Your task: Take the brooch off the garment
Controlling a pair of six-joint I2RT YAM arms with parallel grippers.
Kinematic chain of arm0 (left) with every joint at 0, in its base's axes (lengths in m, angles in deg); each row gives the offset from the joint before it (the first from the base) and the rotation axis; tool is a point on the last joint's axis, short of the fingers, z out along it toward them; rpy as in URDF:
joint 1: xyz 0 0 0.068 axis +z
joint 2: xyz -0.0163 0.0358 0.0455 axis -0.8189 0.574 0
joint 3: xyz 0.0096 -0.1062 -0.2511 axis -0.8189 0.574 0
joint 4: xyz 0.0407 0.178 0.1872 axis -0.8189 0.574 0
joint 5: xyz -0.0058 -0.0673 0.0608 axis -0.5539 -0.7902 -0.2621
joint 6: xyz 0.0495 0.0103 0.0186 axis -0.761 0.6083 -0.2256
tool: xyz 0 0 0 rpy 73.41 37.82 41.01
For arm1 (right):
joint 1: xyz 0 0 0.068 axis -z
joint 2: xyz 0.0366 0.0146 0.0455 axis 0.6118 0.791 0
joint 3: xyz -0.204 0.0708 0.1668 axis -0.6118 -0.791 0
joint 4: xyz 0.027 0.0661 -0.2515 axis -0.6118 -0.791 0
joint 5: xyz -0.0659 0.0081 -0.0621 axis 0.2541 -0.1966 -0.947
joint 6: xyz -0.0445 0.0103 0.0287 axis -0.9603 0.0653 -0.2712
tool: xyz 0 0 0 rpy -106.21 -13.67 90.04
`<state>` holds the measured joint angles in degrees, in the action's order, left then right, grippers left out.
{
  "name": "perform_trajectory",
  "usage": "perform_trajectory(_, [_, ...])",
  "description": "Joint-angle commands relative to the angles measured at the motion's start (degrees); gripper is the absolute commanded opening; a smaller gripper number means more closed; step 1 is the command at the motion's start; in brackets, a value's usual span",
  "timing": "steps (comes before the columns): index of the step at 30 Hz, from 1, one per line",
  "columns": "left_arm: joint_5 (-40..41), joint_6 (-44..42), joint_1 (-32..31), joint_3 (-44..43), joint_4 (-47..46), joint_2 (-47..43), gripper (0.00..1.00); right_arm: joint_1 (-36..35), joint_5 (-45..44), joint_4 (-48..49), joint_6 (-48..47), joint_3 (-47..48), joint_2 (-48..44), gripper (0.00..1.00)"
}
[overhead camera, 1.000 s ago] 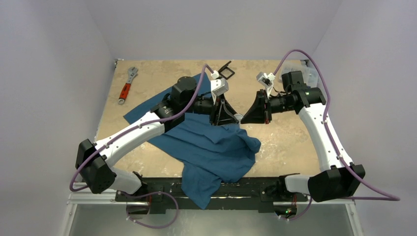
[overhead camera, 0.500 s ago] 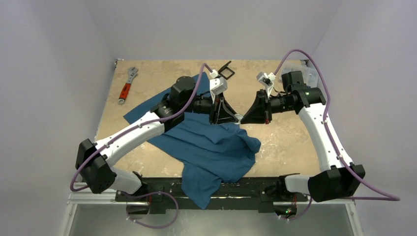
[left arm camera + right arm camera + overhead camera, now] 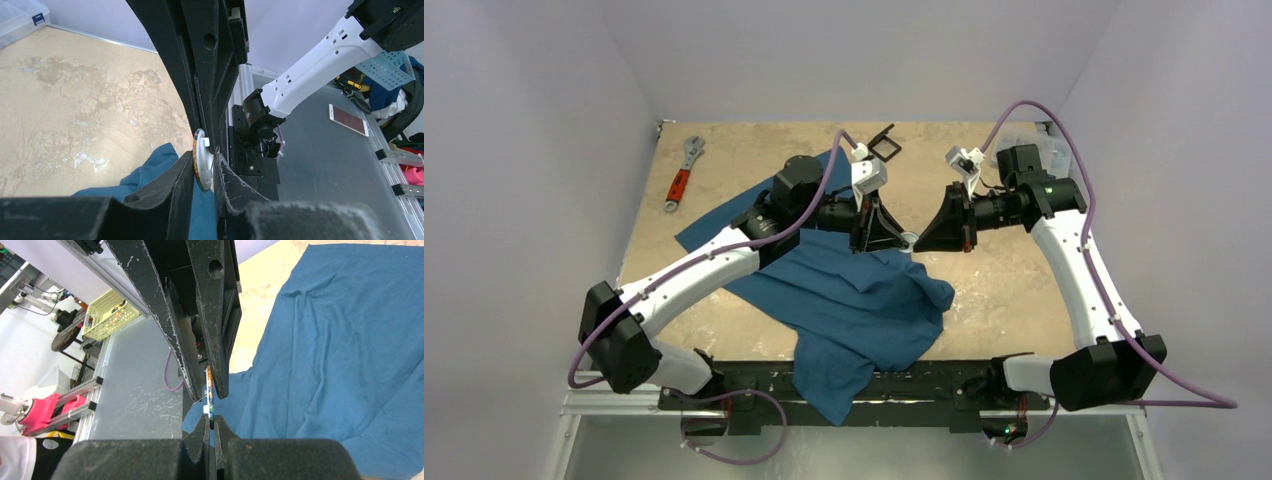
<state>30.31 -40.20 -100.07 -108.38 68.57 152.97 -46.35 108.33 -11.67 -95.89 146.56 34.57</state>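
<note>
Both grippers meet tip to tip above the shirt [image 3: 854,300]. Left gripper [image 3: 204,167] pinches the brooch [image 3: 202,161] edge-on. Right gripper [image 3: 210,427] is closed on the brooch's rim. Brooch is held clear of the cloth, near the table [image 3: 744,150] centre.

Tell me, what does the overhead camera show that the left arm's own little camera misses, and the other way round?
Only the overhead view shows the red-handled wrench, the black square frame and both whole arms. Only the left wrist view shows the brooch close up, a pale disc pinched on edge in the left end effector, with a phone beyond the table. Both show the teal garment and the right arm.
</note>
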Motion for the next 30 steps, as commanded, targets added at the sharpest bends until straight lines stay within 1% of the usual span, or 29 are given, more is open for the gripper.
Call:
perform_trajectory(1, [0.5, -1.6, -0.4, -1.4, 0.2, 0.8, 0.18, 0.1, 0.4, 0.3, 0.1, 1.1, -0.5, 0.00])
perform_trajectory(11, [5.3, -2.4, -0.7, -3.2, 2.4, 1.7, 0.11, 0.1, 0.0, -0.7, -1.1, 1.4, -0.6, 0.00])
perform_trajectory(14, [5.4, -2.9, -0.8, -3.9, 5.0, 2.2, 0.10, 0.1, -0.1, -0.7, -1.3, 1.5, -0.6, 0.00])
perform_trajectory(30, [7.1, -6.2, -2.2, -6.3, 8.8, 4.5, 0.07, 0.1, 0.0, -1.4, -2.0, 2.3, 0.0, 0.00])
